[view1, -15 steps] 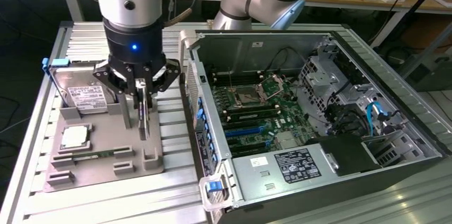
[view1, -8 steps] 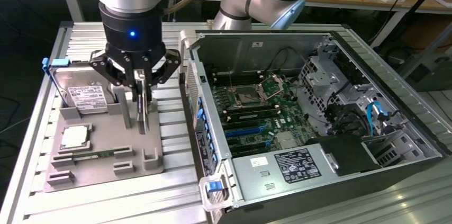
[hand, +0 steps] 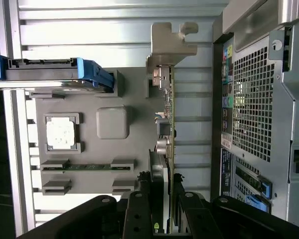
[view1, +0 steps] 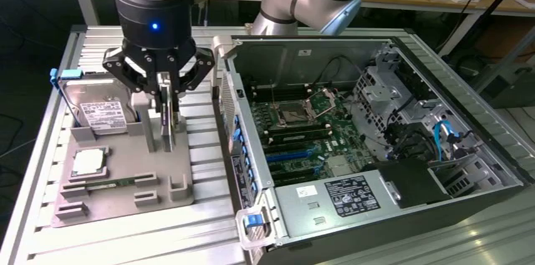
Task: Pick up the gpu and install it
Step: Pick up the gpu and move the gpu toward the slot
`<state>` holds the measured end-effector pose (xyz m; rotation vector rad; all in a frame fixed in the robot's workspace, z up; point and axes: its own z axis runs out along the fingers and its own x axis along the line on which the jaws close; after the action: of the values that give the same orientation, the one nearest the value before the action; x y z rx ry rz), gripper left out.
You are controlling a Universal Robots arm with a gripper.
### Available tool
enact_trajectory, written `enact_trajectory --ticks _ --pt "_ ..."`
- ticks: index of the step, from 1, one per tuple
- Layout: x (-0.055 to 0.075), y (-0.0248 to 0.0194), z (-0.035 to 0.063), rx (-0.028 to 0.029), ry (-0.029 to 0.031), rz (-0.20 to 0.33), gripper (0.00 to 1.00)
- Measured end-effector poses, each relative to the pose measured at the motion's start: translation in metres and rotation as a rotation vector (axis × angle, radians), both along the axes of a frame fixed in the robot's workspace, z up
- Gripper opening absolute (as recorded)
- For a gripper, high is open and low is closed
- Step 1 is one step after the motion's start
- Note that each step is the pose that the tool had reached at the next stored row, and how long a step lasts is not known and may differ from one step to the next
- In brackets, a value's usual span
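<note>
pincer [hand: 160,181] clamps the gpu [hand: 166,99] edgewise above the gray tray [hand: 89,94].

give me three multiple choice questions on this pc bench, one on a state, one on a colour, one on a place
1. The computer case has its side: A open, B shut by a panel, C taped over.
2. The hard drive has a frame that is: A red, B blue, C yellow.
3. The graphics card is: A inside the case, B held on edge above the grey tray, C flat on the hard drive.
Answers: 1 A, the circuit board inside shows; 2 B, blue plastic edges the drive; 3 B, it hangs upright in the gripper above the tray.
</note>
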<state>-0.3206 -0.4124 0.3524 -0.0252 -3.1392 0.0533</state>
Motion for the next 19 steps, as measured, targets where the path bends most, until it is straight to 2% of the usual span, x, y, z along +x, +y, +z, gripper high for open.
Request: enact_trajectory --ticks 2,5,7,14,19 --pt "0.000 0.0007 0.0053 0.0009 -0.0006 0.000 0.27" --pt "0.000 0.0021 0.0171 0.0068 -0.0008 0.000 0.27" --pt "0.000 0.0025 0.0227 0.0089 -0.0018 0.000 0.27" --pt "0.000 0.0052 0.0475 0.0094 -0.0049 0.000 0.27" --pt "-0.001 0.0072 0.0727 0.0093 -0.0076 0.000 0.27"
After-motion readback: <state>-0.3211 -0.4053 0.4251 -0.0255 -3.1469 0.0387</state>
